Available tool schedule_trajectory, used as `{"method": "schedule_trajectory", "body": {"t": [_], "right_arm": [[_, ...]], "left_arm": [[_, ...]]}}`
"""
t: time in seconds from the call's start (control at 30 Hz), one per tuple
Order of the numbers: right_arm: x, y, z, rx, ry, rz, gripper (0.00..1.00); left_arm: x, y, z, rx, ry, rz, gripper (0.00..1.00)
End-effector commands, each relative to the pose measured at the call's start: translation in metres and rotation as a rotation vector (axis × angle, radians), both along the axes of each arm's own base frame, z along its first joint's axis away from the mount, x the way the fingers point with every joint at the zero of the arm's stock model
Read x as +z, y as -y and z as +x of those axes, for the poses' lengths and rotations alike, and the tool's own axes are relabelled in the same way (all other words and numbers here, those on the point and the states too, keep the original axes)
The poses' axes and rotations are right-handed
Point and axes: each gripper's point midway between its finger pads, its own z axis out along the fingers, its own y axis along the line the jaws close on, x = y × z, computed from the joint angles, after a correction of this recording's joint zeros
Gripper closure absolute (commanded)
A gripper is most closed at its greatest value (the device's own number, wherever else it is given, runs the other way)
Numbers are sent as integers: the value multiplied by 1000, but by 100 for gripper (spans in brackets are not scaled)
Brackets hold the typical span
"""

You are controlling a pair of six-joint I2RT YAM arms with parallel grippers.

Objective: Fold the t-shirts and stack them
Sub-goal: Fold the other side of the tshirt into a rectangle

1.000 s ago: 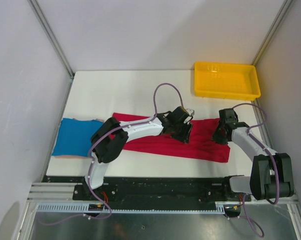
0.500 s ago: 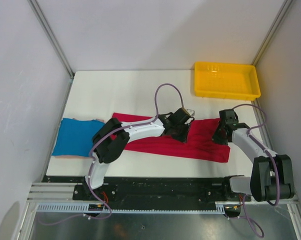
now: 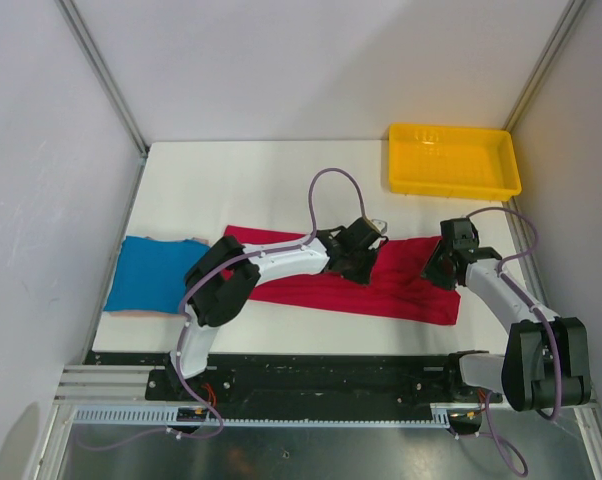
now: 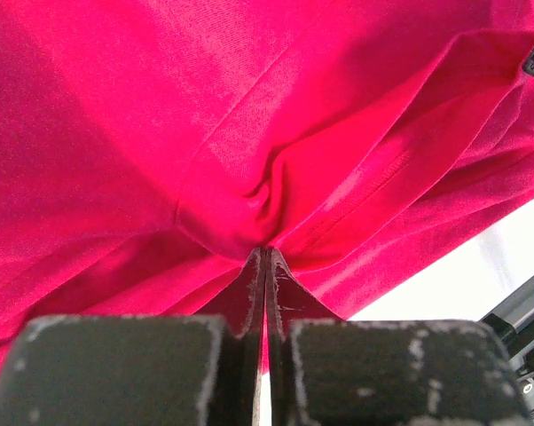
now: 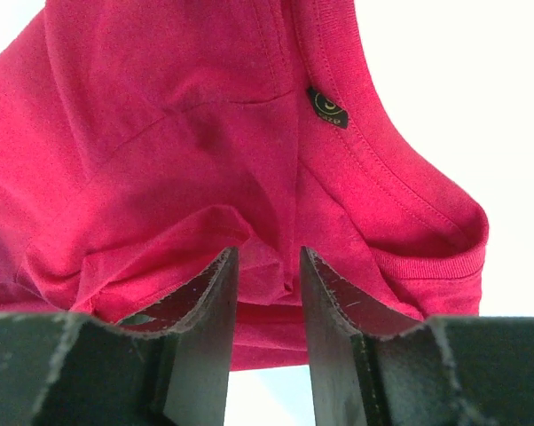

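Whereas its jaws had stood apart a second before, the left gripper (image 4: 265, 256) now pinched a fold of the crimson t-shirt (image 3: 401, 292), which lay across the desk (image 3: 251, 190). The right gripper (image 5: 265, 266) stood spread over its collar end. The blue t-shirt (image 3: 151, 272) lay unmoved, far left.

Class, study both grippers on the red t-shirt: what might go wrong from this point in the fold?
1. The left gripper is shut on only a small pucker of the red t-shirt, so the cloth may slip out when lifted.
2. The right gripper stands open over bunched cloth near the collar. Closing there may catch several layers and skew the fold.
3. Dragging the shirt leftward could disturb the blue t-shirt lying close by.
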Motion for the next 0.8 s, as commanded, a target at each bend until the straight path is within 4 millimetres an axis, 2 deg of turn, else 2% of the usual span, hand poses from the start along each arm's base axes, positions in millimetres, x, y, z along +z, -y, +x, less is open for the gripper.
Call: {"method": "schedule_trajectory", "body": {"t": [0.0, 0.4, 0.57, 0.67, 0.77], "right_arm": [[2, -3, 8, -13, 32, 23, 61], [10, -7, 9, -19, 62, 50, 56], [6, -19, 7, 2, 44, 82, 56], [6, -28, 6, 18, 43, 92, 58], [6, -33, 2, 30, 36, 94, 68]], "left_arm": [[14, 1, 1, 16, 29, -22, 100], [12, -7, -3, 20, 28, -9, 100], [13, -11, -5, 18, 31, -5, 100], [14, -13, -5, 21, 35, -4, 100], [15, -14, -6, 20, 38, -2, 100]]}}
